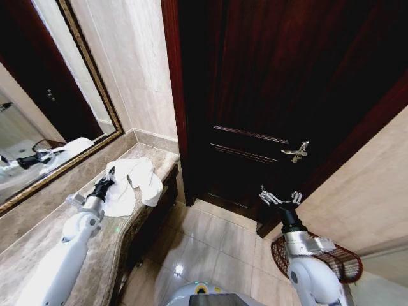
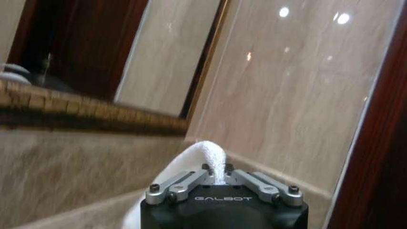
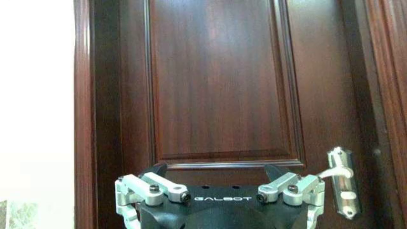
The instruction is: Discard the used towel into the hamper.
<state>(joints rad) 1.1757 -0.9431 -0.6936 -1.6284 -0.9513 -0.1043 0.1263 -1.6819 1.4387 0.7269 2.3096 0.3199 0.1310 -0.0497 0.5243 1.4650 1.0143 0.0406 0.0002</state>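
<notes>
Towel (image 1: pixel 131 182) is what your left gripper (image 1: pixel 109 173) has hold of: in the left wrist view its fingers (image 2: pixel 207 168) are drawn together on a raised fold of the white cloth (image 2: pixel 207 151), which stands up between them. The rest of the towel lies crumpled on the marble counter (image 1: pixel 44 248), one end hanging a little over the counter's front edge near the door. Your left arm (image 1: pixel 67 245) reaches along the counter to it, with the gold-framed mirror (image 1: pixel 38 95) just beyond the towel on the wall side.

Your right gripper (image 1: pixel 279 197) hangs in the air well apart from the towel, out over the tiled floor (image 1: pixel 210 248) and facing the dark wooden door (image 1: pixel 274 95). Its fingers (image 3: pixel 156 170) are spread wide with nothing between them. In the right wrist view you see the door panel straight ahead and the silver door handle (image 3: pixel 340 181) off to one side of the gripper.

The hamper (image 1: pixel 328 260), a dark reddish open-weave basket, sits on the floor beside the door and against the tiled wall, partly hidden behind your right arm (image 1: pixel 309 268). It is far from the towel, across the floor from the counter.
</notes>
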